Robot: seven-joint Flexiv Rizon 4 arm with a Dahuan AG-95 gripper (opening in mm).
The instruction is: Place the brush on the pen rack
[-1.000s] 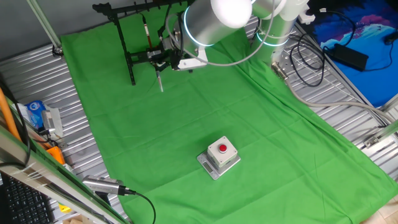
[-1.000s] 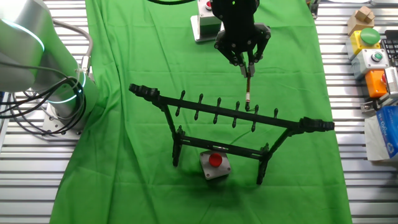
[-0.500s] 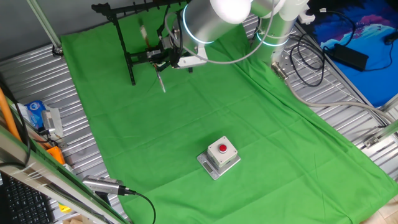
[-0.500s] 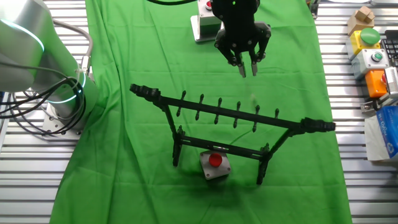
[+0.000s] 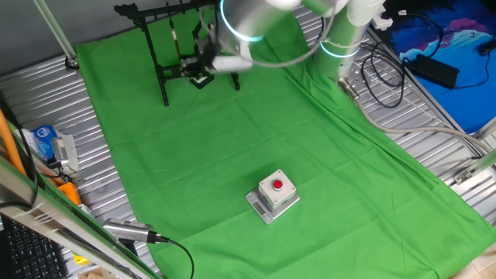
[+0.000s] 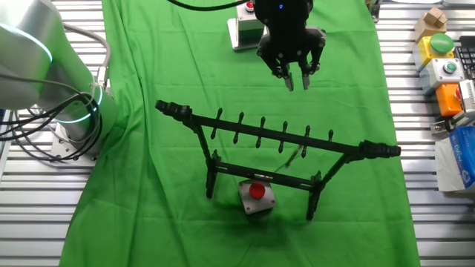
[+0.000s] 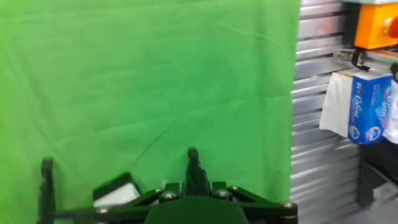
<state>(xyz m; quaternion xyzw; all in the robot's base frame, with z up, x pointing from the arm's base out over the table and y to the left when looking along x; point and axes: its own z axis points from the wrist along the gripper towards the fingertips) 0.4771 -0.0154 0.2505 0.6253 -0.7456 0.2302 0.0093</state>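
Gripper [image 6: 297, 83] parted, beside pen rack [image 6: 276, 138]

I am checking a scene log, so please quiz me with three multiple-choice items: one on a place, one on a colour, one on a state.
1. The pen rack stands on:
A. bare metal slats
B. the green cloth
C. a blue pack

2. The button on the grey box is:
A. red
B. yellow
C. green

3. The hand is:
A. shut on the brush
B. shut on the rack's top bar
C. open, holding nothing

Answers:
1 B: the pen rack's feet rest on the green cloth.
2 A: the button on top of the grey box shows red.
3 C: the hand has its fingers apart with nothing between them, beyond the rack.
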